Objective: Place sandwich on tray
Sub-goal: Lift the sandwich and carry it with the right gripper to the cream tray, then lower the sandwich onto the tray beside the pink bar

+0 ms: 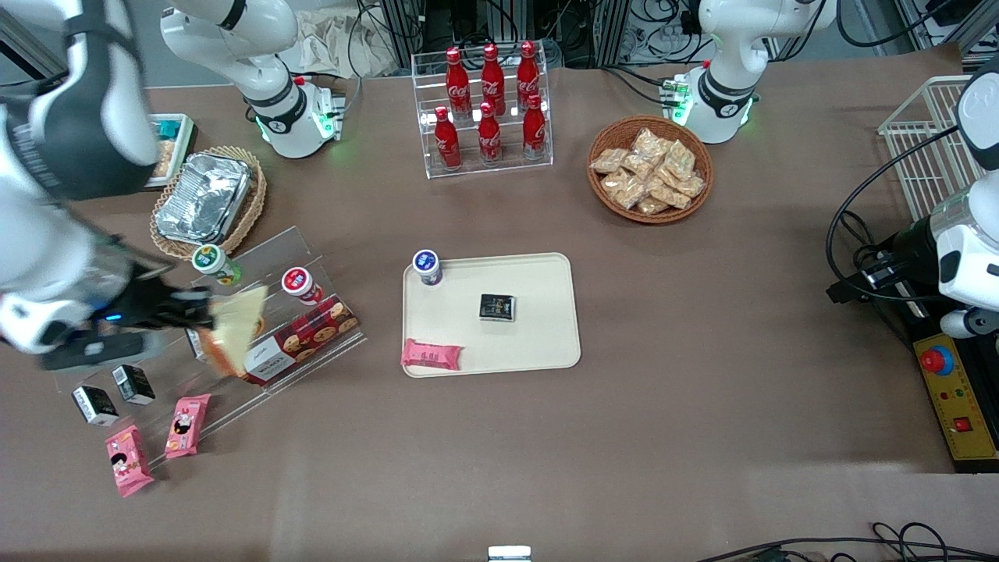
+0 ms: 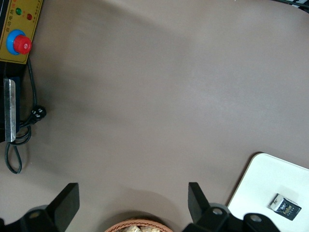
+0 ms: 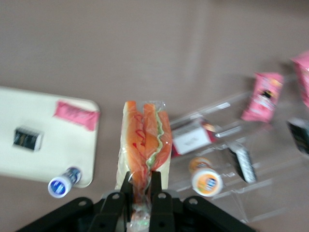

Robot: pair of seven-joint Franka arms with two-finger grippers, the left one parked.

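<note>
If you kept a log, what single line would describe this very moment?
end effector: shut on triangular wrapped sandwich, above clear acrylic shelf | cream rectangular plastic tray: sandwich not on it | step: carry under way

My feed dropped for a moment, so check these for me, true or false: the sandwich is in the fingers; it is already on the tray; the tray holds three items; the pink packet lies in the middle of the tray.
1. The gripper has its fingers shut on the sandwich: true.
2. The sandwich rests on the tray: false, it hangs above the clear display stand.
3. The tray holds three items: true.
4. The pink packet lies mid-tray: false, it overhangs the rim.
</note>
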